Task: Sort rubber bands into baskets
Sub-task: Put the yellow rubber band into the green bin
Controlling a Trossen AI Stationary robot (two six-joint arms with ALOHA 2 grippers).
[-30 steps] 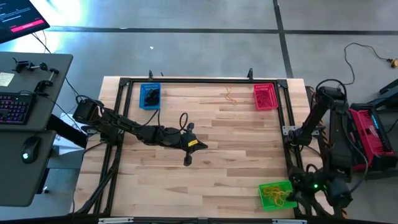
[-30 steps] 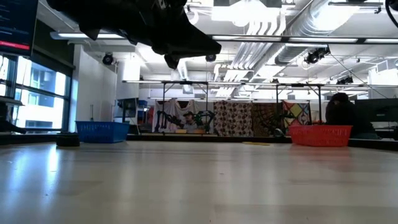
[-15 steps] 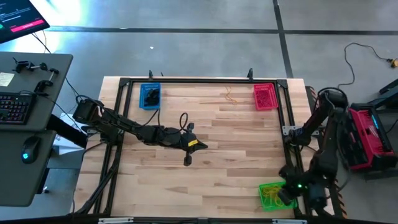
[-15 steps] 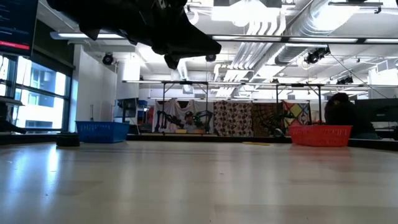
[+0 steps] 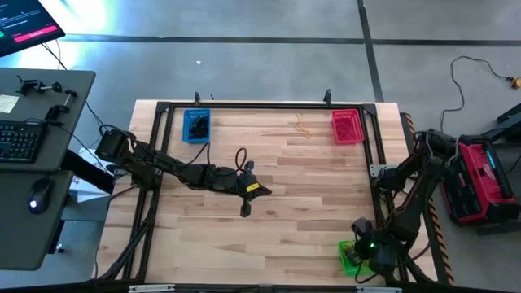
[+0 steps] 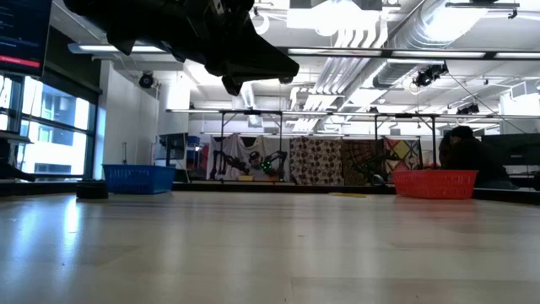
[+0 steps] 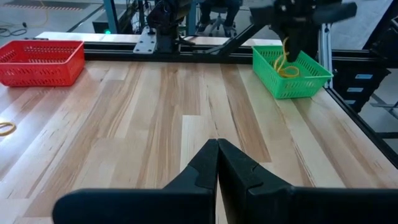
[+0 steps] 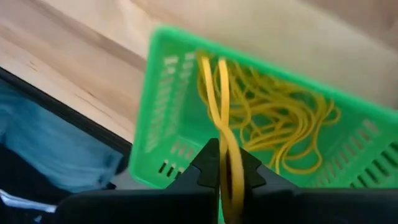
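Observation:
My right gripper is shut on a yellow rubber band above the green basket, which holds several yellow bands. The left wrist view shows it over that basket at the table's near right corner. My left gripper is shut and empty, held above the table's middle. The blue basket with black bands stands at the far left, the red basket at the far right. Loose yellow-orange bands lie flat on the table left of the red basket. My right gripper pinches one end of the yellow band's loop between its two fingers. The fingers point down from above. The band hangs slack below them as a long narrow loop, and its lower end reaches into the green basket.
A black frame runs around the table's edges. A red and black case stands off the table's right side.
My right gripper has moved toward the table's left, from beside the green basket to over it, carrying the yellow band.

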